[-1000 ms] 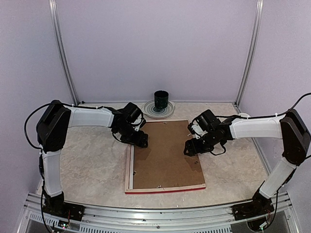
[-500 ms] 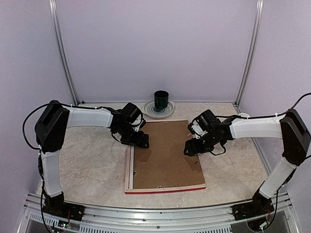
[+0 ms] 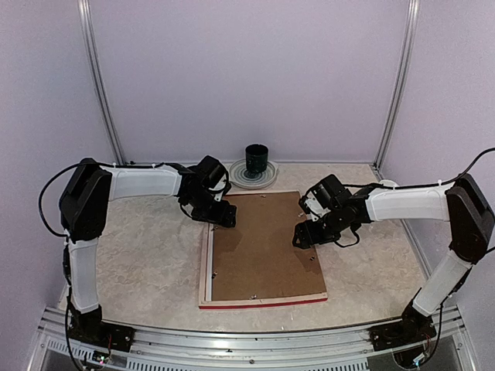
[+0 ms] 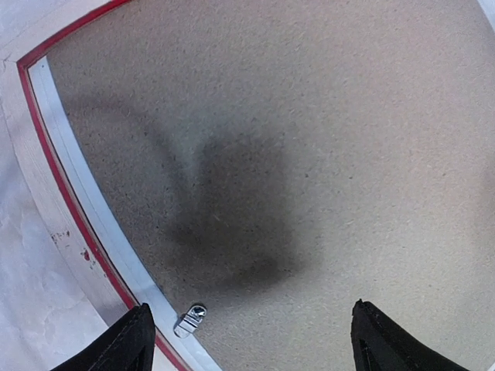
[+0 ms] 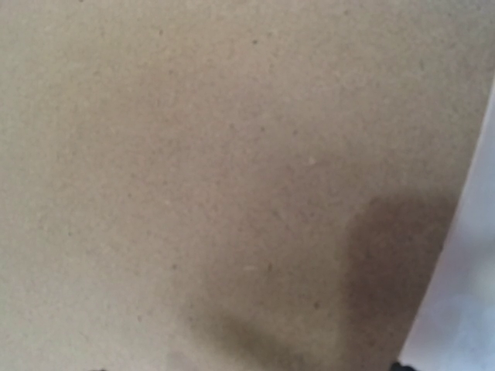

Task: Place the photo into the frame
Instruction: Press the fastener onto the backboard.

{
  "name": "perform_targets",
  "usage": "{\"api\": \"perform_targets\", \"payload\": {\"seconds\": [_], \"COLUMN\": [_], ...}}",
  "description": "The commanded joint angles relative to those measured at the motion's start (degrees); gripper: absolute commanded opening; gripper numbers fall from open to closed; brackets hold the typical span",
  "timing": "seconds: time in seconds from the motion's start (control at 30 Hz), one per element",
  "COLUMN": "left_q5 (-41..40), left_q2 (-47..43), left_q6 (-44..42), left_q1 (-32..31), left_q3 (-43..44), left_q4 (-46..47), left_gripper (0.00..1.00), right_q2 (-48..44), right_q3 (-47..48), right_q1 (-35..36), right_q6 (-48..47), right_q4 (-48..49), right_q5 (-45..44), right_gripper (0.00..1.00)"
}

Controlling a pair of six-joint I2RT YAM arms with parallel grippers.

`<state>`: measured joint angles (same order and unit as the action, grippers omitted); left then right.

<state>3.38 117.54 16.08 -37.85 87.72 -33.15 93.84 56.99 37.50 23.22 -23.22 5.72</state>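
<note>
The frame lies face down on the table, pale wood back up, with its red edge showing along the near side. A brown backing board fills it. The photo is hidden. My left gripper hovers open over the frame's far left corner. In the left wrist view its fingertips stand wide apart above the board, with a small metal clip beside the red inner edge. My right gripper is low over the board's right side, open, and board fills most of its view.
A dark green cup stands on a striped plate at the back of the table, just beyond the frame. Small metal clips sit along the board's edges. Purple walls and metal posts close in the sides.
My left gripper has shifted a little toward the frame's far left corner and opened slightly wider. The right arm and the frame have stayed put.
</note>
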Motion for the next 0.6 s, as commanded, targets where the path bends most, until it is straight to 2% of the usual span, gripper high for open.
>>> {"api": "perform_targets", "payload": {"seconds": [0.0, 0.57], "left_q5": [-2.2, 2.6], "left_q2": [2.8, 4.1], "left_q6": [-1.6, -3.1], "left_q1": [0.5, 0.3], "left_q3": [1.6, 2.2], "left_q4": [-2.9, -5.8], "left_gripper": [0.87, 0.86], "right_q2": [-0.5, -0.3], "right_q3": [0.0, 0.1], "right_q1": [-0.4, -0.5], "right_q6": [-0.6, -0.7], "right_q4": [0.4, 0.7], "right_q5": [-0.3, -0.1], "right_gripper": [0.78, 0.78]}}
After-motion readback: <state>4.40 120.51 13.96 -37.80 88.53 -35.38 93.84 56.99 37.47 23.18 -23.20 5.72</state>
